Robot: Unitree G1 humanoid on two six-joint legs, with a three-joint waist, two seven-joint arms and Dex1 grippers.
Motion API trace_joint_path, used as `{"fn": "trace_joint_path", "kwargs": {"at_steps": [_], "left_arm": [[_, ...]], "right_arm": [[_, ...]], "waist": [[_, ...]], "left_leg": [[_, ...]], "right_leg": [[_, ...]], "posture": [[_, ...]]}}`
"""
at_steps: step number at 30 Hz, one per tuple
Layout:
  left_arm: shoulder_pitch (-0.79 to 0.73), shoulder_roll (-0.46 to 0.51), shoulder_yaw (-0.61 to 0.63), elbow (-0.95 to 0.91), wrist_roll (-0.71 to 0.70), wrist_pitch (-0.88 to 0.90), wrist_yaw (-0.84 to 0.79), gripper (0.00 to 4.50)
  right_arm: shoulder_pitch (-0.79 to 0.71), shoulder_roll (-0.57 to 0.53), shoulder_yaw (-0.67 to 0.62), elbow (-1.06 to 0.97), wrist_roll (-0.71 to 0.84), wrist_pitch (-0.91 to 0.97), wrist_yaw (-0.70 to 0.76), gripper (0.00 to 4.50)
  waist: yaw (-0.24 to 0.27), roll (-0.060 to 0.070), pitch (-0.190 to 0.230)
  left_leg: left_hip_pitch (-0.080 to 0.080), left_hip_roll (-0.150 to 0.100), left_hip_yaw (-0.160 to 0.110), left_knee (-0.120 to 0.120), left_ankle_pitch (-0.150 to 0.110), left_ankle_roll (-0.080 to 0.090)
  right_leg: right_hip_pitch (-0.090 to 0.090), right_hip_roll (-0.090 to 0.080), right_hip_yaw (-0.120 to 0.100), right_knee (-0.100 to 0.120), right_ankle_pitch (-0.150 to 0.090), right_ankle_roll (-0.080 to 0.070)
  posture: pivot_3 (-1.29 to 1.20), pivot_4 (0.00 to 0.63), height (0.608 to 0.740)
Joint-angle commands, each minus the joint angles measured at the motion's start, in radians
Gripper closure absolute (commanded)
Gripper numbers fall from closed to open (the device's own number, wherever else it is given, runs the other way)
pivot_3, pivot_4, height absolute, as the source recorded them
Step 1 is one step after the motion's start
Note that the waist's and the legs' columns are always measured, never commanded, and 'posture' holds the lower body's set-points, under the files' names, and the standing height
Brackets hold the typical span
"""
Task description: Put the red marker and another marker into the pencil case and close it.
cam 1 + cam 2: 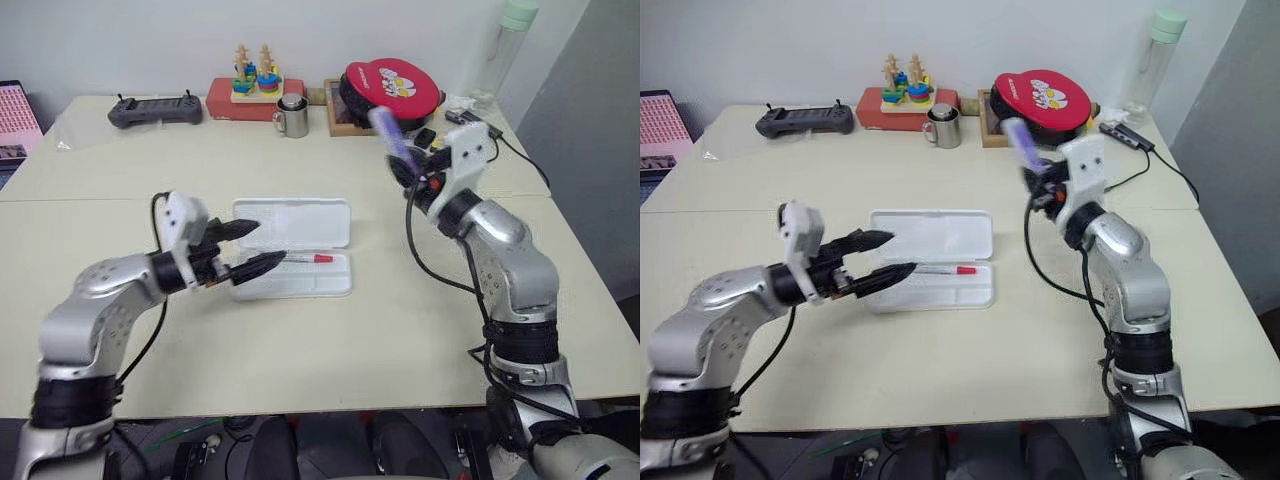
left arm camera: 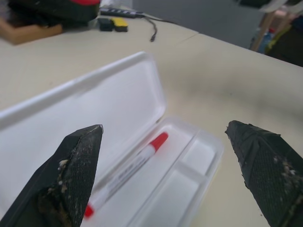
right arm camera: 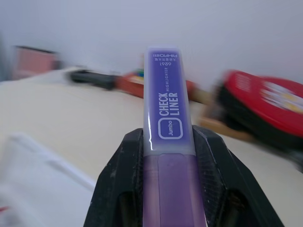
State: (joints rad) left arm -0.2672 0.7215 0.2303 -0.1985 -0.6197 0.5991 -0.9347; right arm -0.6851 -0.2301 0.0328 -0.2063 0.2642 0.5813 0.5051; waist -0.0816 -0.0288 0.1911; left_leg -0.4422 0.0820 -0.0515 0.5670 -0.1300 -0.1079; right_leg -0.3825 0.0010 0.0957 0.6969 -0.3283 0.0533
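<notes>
The right gripper (image 3: 163,156) is clenched on the purple marker (image 3: 166,104), one black finger (image 3: 120,179) pressed against each flat side. The marker's lower end is hidden between the fingers. The right wrist view alone lets the print on its clear cap be read: "CHECK LINER". In the head views the same marker (image 1: 388,128) is only a small purple bar sticking up and leaning left out of the raised gripper, held in the air to the right of and beyond the pencil case (image 1: 300,222).

The left gripper (image 1: 252,246) is released, its two fingers spread wide with nothing between them. It hovers at the left end of the case, tips pointing right. In the left wrist view both fingers (image 2: 71,175) are cut off by the frame.

The case lies open on the table (image 1: 330,340), lid laid flat on the far side, tray on the near side. The red marker (image 1: 308,258) lies in the tray, lengthwise, red cap toward the right. In the head views the left gripper covers its left end; the left wrist view shows more of the barrel (image 2: 128,170) and a divider in the tray.

Along the far edge stand a black controller (image 1: 155,110), a metal mug (image 1: 292,116), a wooden stacking toy (image 1: 255,78) and a red round case (image 1: 392,88). A pale bottle (image 1: 1158,50) at the far right is cut off in the left eye view.
</notes>
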Motion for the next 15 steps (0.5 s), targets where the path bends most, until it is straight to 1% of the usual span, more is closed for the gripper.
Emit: {"fn": "trace_joint_path", "kwargs": {"at_steps": [1,2,4,6,9,15], "left_arm": [[0.089,0.054,0.098,-0.052,-0.011,-0.005,-0.003,0.00],[0.131,0.069,0.121,-0.040,0.001,-0.017,-0.011,0.00],[0.189,0.094,0.129,-0.025,0.028,-0.045,-0.029,0.00],[0.229,0.106,0.157,-0.037,0.024,-0.049,-0.034,0.00],[0.252,0.111,0.179,-0.054,0.018,-0.050,-0.018,0.00],[0.341,0.111,0.239,-0.134,0.000,-0.030,0.005,0.00]], "right_arm": [[-0.059,-0.073,0.168,0.032,-0.014,-0.028,0.205,3.39],[-0.090,-0.078,0.243,0.085,-0.032,-0.028,0.268,3.39],[-0.131,-0.076,0.351,0.163,-0.064,-0.037,0.345,3.39],[-0.152,-0.046,0.440,0.250,-0.114,-0.079,0.382,3.39],[-0.166,-0.023,0.486,0.338,-0.166,-0.137,0.396,3.39],[-0.190,0.030,0.515,0.499,-0.237,-0.227,0.405,3.39]], "waist": [[0.003,0.000,0.000],[0.002,0.000,0.000],[0.000,0.000,0.000],[-0.001,0.000,0.000],[0.007,-0.001,0.000],[0.019,-0.001,0.000]], "left_leg": [[-0.001,0.000,0.000,0.000,0.000,0.000],[-0.001,-0.001,0.001,0.001,0.000,0.000],[-0.001,-0.001,0.002,0.002,0.000,0.000],[-0.001,0.000,0.001,0.002,0.000,0.000],[-0.001,0.000,0.001,0.002,0.000,0.000],[-0.004,0.000,0.002,0.005,0.000,-0.001]], "right_leg": [[0.000,0.000,0.000,0.000,0.000,0.000],[-0.001,-0.001,0.001,-0.001,0.000,0.000],[-0.001,-0.002,0.001,-0.001,0.000,0.001],[-0.002,-0.001,0.001,0.000,0.000,0.001],[-0.003,-0.001,0.000,0.001,0.000,0.001],[-0.004,-0.002,0.001,0.000,0.002,0.004]], "posture": [[0.00,0.150,0.740],[0.00,0.150,0.740],[0.00,0.150,0.740],[0.00,0.150,0.740],[0.00,0.150,0.740],[0.00,0.150,0.740]]}}
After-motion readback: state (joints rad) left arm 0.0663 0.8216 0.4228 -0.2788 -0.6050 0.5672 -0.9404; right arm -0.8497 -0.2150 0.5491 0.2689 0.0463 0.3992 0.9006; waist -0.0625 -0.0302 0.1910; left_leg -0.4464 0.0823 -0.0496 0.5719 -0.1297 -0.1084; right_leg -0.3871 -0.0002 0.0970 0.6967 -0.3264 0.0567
